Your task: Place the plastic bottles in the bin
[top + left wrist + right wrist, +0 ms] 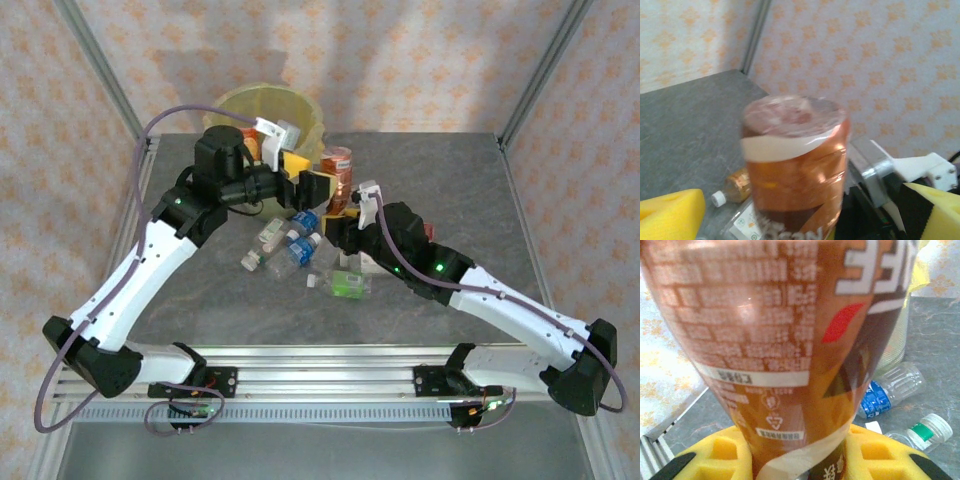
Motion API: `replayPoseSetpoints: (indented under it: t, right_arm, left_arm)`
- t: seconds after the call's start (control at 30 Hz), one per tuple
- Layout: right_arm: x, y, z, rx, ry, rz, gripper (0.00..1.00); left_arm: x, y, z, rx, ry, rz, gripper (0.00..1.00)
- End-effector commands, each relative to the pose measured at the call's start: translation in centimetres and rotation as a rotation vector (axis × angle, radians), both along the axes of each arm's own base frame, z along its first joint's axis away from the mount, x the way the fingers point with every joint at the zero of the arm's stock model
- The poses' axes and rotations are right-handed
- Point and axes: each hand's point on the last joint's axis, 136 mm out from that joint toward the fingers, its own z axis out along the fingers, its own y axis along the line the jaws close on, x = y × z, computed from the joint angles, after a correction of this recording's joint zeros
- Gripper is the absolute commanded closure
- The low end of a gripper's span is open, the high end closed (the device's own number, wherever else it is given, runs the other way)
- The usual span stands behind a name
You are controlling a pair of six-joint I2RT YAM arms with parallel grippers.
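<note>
- now the right pincer [796, 456] pinches the orange-labelled bottle [338, 163], just right of the bin [243, 101] at the back left of the surface [455, 180].
- left pincer [308, 172] is spread, close beside that bottle; it should grip firmly or back off.
- release only past the rim; other bottles [293, 246] lie nearer.

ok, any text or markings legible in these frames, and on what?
Orange bottle, large white characters: cropped by the frame, unreadable.
Its fine print: blurred; a triangular recycling mark shows.
Blue-labelled bottle, green-labelled bottle: print too small.
Nothing quotable.
</note>
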Motion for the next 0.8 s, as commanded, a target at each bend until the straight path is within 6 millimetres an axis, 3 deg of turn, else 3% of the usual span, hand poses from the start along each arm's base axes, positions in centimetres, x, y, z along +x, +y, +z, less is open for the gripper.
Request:
replayPoseSetpoints:
  t: [0.0,0.2,0.5,0.77]
  right_arm:
    - [-0.7,0.5,2.2,0.069,-0.046,0.053,0.79]
    - [-1.3,1.1,2.5,0.082,-0.048,0.108,0.78]
    - [-1.7,1.5,2.5,0.082,-0.047,0.140,0.77]
    - [-2.1,1.8,2.6,0.085,-0.051,0.169,0.77]
  left_arm:
    - [-1.4,-1.6,0.7,0.034,-0.057,-0.097,0.00]
    - [-0.5,-2.5,0.9,0.025,-0.042,-0.098,0.01]
    - [-0.5,-2.9,1.3,-0.005,-0.032,-0.113,0.23]
    - [0.6,-2.6,0.8,0.013,-0.007,-0.053,0.18]
